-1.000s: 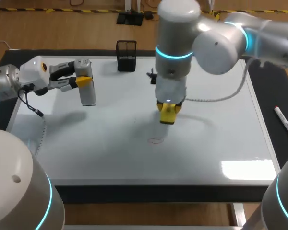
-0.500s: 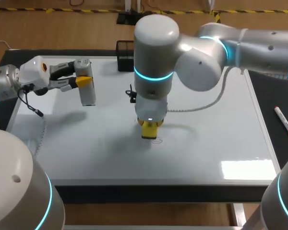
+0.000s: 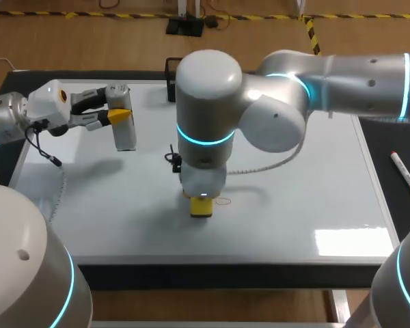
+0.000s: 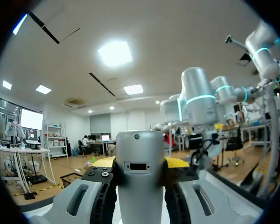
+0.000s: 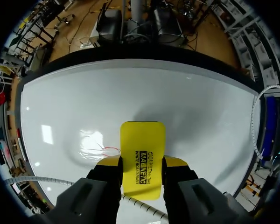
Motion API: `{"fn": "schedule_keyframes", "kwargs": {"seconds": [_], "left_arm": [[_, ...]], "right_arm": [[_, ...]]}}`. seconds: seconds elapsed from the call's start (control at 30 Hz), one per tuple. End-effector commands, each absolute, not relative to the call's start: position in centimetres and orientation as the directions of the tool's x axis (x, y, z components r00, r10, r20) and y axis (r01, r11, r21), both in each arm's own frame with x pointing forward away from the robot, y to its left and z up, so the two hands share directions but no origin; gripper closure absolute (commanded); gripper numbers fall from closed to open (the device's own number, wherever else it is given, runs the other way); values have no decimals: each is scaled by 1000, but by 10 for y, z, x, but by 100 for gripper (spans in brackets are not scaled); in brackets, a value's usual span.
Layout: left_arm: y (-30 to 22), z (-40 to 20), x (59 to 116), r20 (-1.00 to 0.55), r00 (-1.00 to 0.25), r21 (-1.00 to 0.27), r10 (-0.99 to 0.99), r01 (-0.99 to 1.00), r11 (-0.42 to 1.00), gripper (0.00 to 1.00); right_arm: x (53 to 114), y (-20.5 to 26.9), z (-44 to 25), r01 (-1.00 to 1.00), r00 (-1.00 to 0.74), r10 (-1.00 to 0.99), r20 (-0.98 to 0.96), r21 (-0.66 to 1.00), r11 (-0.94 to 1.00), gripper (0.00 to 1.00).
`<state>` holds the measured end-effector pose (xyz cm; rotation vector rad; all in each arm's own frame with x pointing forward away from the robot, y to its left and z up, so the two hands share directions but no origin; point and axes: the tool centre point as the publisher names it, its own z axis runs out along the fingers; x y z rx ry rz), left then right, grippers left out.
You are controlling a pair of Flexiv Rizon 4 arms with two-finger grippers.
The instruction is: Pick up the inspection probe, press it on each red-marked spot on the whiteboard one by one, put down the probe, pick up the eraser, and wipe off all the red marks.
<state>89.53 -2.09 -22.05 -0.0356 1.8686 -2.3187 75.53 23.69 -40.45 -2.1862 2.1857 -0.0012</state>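
Note:
My left gripper [image 3: 116, 115] hangs above the whiteboard's [image 3: 314, 184] far left part, shut on the grey inspection probe [image 3: 124, 126]. In the left wrist view the probe [image 4: 140, 172] stands between the two yellow-tipped fingers [image 4: 176, 162]. My right arm reaches past the middle, and its gripper [image 3: 201, 203] is shut on the yellow eraser [image 3: 201, 208], which is just above the board near its front. A thin red mark [image 3: 223, 201] shows just right of the eraser. In the right wrist view the eraser [image 5: 143, 151] hovers above the board, with the red scribble [image 5: 105, 150] beside it.
A black mesh holder [image 3: 171, 68] stands at the board's far edge, mostly hidden behind my right arm. A red marker [image 3: 406, 174] lies on the dark mat right of the board. The board's right half is bare.
My right arm has carried the eraser from the board's middle toward the front left, reaching the red mark. The left arm and probe have not moved.

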Motion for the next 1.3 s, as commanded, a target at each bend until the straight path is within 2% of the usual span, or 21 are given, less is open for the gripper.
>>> {"fn": "schedule_keyframes", "kwargs": {"seconds": [0.03,0.77,1.3], "left_arm": [[-21,-219,895,-83,-986,-973,-141,111,-203,100],[-21,-219,895,-83,-986,-973,-141,111,-203,100],[-21,-219,895,-83,-986,-973,-141,111,-203,100]], "right_arm": [[756,244,-411,-999,10,-1000,-27,-32,-9,100],[759,230,-429,-1000,20,-1000,-1,-15,-20,100],[760,182,-438,-998,-69,-997,32,0,69,100]]}}
